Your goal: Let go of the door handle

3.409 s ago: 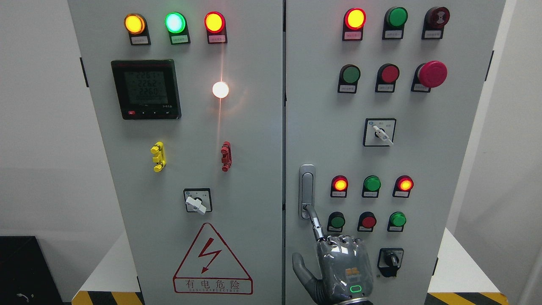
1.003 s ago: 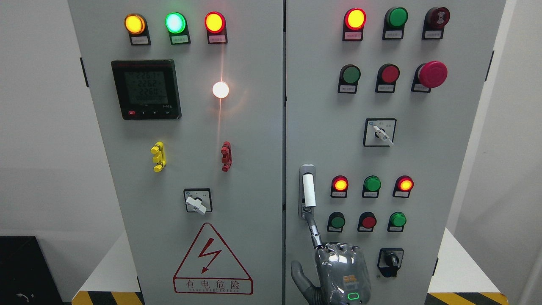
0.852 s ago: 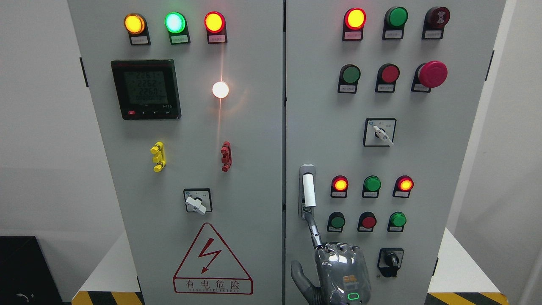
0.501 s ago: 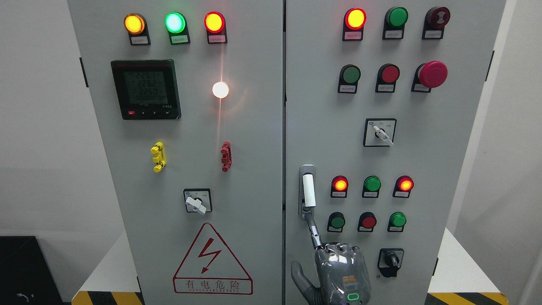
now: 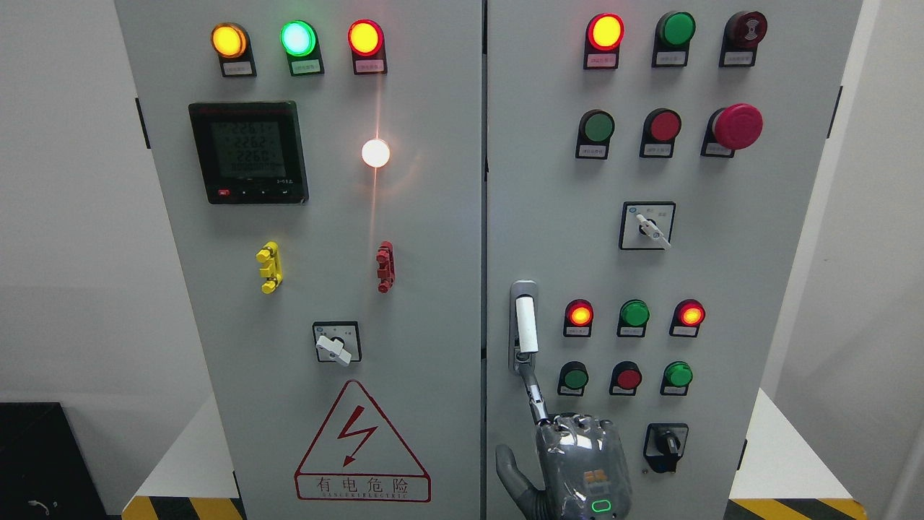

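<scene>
The door handle point(image 5: 526, 325) is a white lever standing out from its silver plate point(image 5: 522, 290) at the left edge of the cabinet's right door point(image 5: 722, 289). My right hand point(image 5: 581, 466) comes up from the bottom edge just below it, back towards the camera. Its index finger point(image 5: 534, 396) is stretched up, with the tip at the lower end of the plate, right under the lever. The other fingers are curled and the thumb sticks out to the left. It holds nothing. The left arm does not show.
Lit and unlit pushbuttons point(image 5: 634, 313) sit right of the handle, with a black rotary switch point(image 5: 665, 444) beside the hand. A red mushroom button point(image 5: 736, 126) is higher up. The left door point(image 5: 325, 448) carries a meter point(image 5: 249, 152) and a warning triangle point(image 5: 361, 448).
Since 3.4 s ago the white lever has popped out of its plate and my hand has dropped slightly. Over the last second nothing has visibly moved.
</scene>
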Robot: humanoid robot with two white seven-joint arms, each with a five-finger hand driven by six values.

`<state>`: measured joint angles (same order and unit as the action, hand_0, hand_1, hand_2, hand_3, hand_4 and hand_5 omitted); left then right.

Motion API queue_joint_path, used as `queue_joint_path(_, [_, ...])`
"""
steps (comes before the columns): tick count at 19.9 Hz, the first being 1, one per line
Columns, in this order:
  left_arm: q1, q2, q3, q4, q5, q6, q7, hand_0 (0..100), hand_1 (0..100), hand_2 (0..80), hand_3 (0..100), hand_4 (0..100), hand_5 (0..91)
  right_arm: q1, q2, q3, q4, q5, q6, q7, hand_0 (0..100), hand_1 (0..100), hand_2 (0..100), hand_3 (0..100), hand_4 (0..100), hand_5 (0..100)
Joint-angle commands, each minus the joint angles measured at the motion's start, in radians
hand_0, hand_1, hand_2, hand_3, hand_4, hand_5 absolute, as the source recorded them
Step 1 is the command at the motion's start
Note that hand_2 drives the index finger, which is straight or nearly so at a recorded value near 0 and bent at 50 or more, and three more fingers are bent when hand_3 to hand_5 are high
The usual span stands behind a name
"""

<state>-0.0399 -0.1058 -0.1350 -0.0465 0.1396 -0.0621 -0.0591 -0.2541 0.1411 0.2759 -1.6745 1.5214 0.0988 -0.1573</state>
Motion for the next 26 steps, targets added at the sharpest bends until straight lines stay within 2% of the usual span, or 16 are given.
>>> queue_joint_path(1, [0.000,0.000,0.000,0.001,0.000,-0.001,-0.001,12,56,0.0,0,0,0.0,-0.002,0.000,0.003,-0.033,0.002,-0.001,-0.001,47,37,7,100,100,100])
queue_joint_path(26, [0.000,0.000,0.000,-0.001,0.000,-0.001,-0.001,12,56,0.0,0,0,0.0,-0.004,0.000,0.003,-0.056,0.002,-0.002,-0.001,47,37,8,100,100,100])
